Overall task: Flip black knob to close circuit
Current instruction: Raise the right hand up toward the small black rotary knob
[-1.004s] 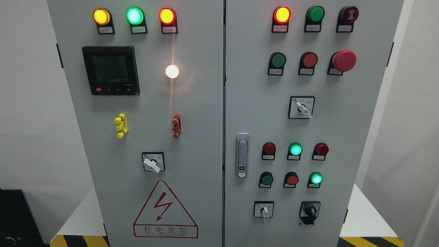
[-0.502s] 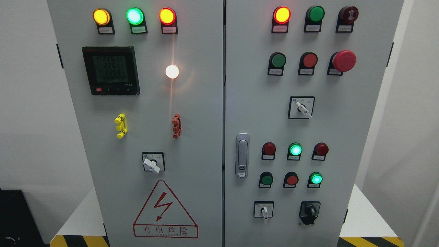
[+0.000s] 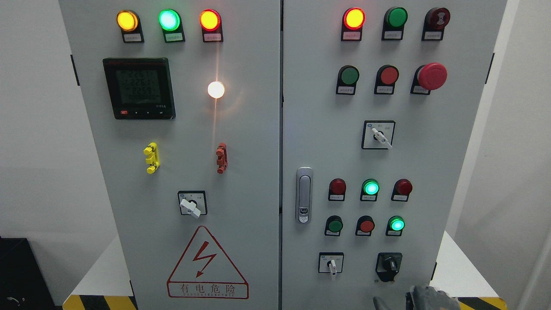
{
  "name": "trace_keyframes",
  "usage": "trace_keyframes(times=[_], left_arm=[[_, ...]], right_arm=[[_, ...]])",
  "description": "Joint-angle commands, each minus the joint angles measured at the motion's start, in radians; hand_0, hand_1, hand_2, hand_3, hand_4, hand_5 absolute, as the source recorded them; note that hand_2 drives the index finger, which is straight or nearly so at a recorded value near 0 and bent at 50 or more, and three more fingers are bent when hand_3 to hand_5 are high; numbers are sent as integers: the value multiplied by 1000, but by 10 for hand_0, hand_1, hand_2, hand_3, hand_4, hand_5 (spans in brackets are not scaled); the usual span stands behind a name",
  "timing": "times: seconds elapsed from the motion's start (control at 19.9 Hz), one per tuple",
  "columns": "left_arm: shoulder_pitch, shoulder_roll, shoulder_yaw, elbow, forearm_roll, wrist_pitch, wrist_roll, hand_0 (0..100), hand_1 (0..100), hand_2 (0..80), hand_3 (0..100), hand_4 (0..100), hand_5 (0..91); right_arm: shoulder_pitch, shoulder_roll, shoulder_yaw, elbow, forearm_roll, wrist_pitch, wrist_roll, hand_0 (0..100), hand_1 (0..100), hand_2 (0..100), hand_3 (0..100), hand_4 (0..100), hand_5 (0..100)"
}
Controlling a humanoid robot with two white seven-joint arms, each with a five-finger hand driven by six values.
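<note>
The black knob (image 3: 388, 265) sits on a black square plate at the lower right of the grey cabinet's right door (image 3: 318, 142). Its handle stands roughly upright. My right hand (image 3: 407, 300), in a dark grey glove, pokes up from the bottom edge just below and slightly right of the knob, a short gap away. Only the hand's upper part shows, with the thumb (image 3: 379, 302) spread apart from the other fingers (image 3: 430, 297), and it holds nothing. The left hand is out of view.
A white-handled selector switch (image 3: 331, 263) sits left of the knob, with red and green push buttons (image 3: 366, 224) above it. The door latch (image 3: 304, 196) is at the middle seam. A red mushroom stop button (image 3: 431, 76) juts out at the upper right. Yellow-black floor tape (image 3: 482, 303) runs beside the hand.
My right hand has risen into view at the bottom right, under the black knob; no hand showed before. The knob has not turned.
</note>
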Motion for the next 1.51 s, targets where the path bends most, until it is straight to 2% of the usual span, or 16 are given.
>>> trace_keyframes(times=[0.0,1.46], left_arm=[[0,0,0,0,0,0,1,120,556,0,0,0,0],[0,0,0,0,0,0,1,120,556,0,0,0,0]], right_arm=[[-39,-1,-4,50,32,17,-4,0,0,909,1000,948,943],[-99,-4,-4,73,60,67,-4,0,0,903,1000,940,939]])
